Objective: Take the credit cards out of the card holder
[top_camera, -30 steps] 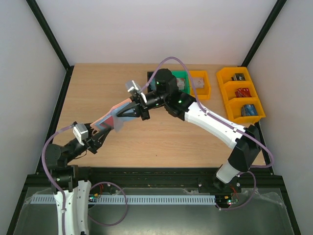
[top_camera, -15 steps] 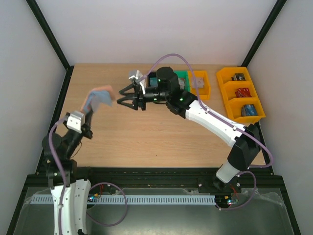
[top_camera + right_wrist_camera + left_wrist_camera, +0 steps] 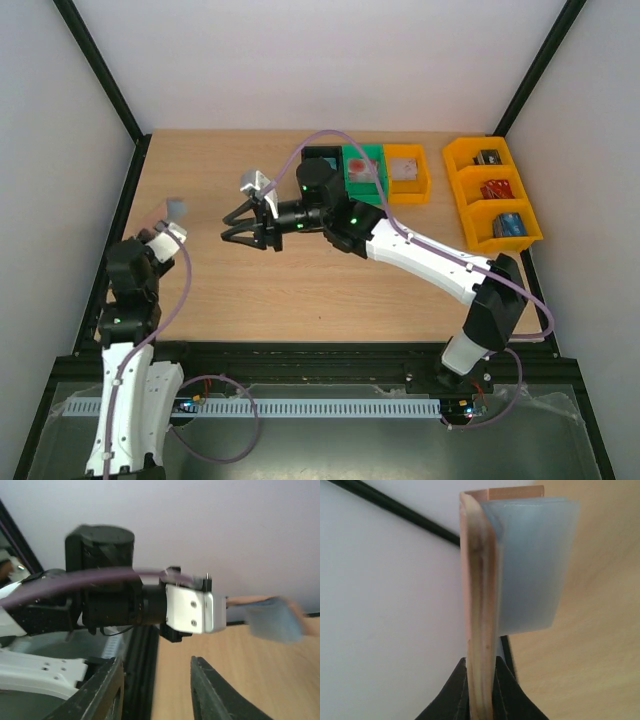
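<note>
The card holder (image 3: 480, 605) stands edge-on between my left gripper's (image 3: 481, 680) fingers, tan leather outside, with a blue-grey lined flap (image 3: 530, 565) swung out to the right. From above, only a small tan and grey-blue piece of the card holder (image 3: 177, 207) shows past the left gripper (image 3: 168, 228), high over the table's left edge. My right gripper (image 3: 235, 228) hangs open a short way to its right, pointing at it, with nothing between the fingers. In the right wrist view the holder (image 3: 270, 617) is blurred beyond the open right gripper (image 3: 157, 690). The credit cards are hidden.
A black, a green (image 3: 362, 165) and an orange bin (image 3: 405, 172) stand at the back of the table. A yellow three-part bin (image 3: 493, 190) with small blocks sits at the right. The black frame rail (image 3: 130, 200) runs close by the left gripper.
The right gripper has opened and let the holder go. The left arm has drawn back to the left with the holder in its shut jaws, and the right gripper has followed leftwards.
</note>
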Robot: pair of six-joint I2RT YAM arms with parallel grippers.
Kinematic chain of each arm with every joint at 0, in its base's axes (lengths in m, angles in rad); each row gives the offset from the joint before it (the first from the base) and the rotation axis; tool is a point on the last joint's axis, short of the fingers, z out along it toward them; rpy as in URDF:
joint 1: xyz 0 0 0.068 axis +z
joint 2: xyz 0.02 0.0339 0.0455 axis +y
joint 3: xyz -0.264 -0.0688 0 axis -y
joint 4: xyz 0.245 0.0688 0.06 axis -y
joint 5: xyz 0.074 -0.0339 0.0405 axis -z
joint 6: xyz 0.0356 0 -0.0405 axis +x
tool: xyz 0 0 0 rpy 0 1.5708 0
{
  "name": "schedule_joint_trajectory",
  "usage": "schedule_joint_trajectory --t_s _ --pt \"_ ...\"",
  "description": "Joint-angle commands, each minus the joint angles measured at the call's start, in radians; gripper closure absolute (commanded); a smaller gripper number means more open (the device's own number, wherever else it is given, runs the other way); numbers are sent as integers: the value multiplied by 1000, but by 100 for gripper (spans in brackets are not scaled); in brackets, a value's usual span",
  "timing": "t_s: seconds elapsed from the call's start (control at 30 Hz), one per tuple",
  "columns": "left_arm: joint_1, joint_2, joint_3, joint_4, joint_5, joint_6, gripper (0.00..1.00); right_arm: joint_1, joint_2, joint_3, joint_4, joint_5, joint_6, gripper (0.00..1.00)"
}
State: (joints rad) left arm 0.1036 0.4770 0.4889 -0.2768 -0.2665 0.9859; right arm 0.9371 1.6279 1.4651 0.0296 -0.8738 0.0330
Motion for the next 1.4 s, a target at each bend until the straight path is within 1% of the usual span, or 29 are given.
schedule_joint_trajectory --t_s 0.0,0.03,0.07,0.1,0.17,0.27,0.33,0.43,0.53,0.57,0.6,0.67,0.7,0.73,0.77,0.83,0.9,0.97,1.03,1.13,1.2,1.37 --pt "-25 1 224 -255 301 -321 98 -6 28 -52 317 -180 216 68" --pt "-29 6 235 -271 344 -380 98 3 43 -69 416 -170 290 72" --pt "-30 8 241 -274 379 -435 98 16 62 -69 462 -142 337 77" --pt "-30 9 246 -270 404 -470 98 27 87 -51 460 -119 350 82" --pt "-29 8 263 -266 452 -530 98 36 124 -18 451 -84 373 89" --pt "-25 8 304 -289 564 -603 98 38 145 -40 548 -59 434 91" --pt "-22 5 327 -293 647 -647 98 42 149 -37 552 -41 430 92" --pt "-22 1 341 -288 756 -718 98 42 159 -11 494 -8 396 93" --pt "-17 -17 338 -287 938 -757 98 34 154 15 397 2 327 94" --pt "-17 -26 341 -292 1011 -732 98 20 144 15 391 -19 324 94" --pt "-18 -35 346 -278 1037 -738 98 -2 133 9 405 -55 342 94" --pt "-15 -52 348 -225 1058 -817 98 -54 99 -19 468 -159 380 93" --pt "-11 -56 344 -205 1110 -836 98 -72 83 -22 456 -191 356 92" --pt "-9 -65 332 -176 1212 -846 98 -73 71 -8 380 -208 292 91" --pt "-8 -80 312 -123 1271 -906 98 -72 64 16 279 -217 208 90" --pt "-4 -112 261 19 1357 -1029 98 -71 64 67 107 -235 98 87" --pt "-2 -133 226 118 1385 -1098 97 -70 55 97 -25 -241 6 84" --pt "3 -136 218 132 1396 -1091 97 -70 35 90 -71 -257 -38 82" --pt "6 -137 214 143 1406 -1099 97 -70 14 74 -73 -269 -48 81" --pt "10 -138 217 140 1417 -1080 97 -71 0 69 -81 -282 -66 85" --pt "10 -137 220 129 1419 -1065 97 -66 2 73 -85 -288 -73 92" --pt "13 -138 221 116 1427 -1051 97 -38 15 104 -161 -259 -149 98"
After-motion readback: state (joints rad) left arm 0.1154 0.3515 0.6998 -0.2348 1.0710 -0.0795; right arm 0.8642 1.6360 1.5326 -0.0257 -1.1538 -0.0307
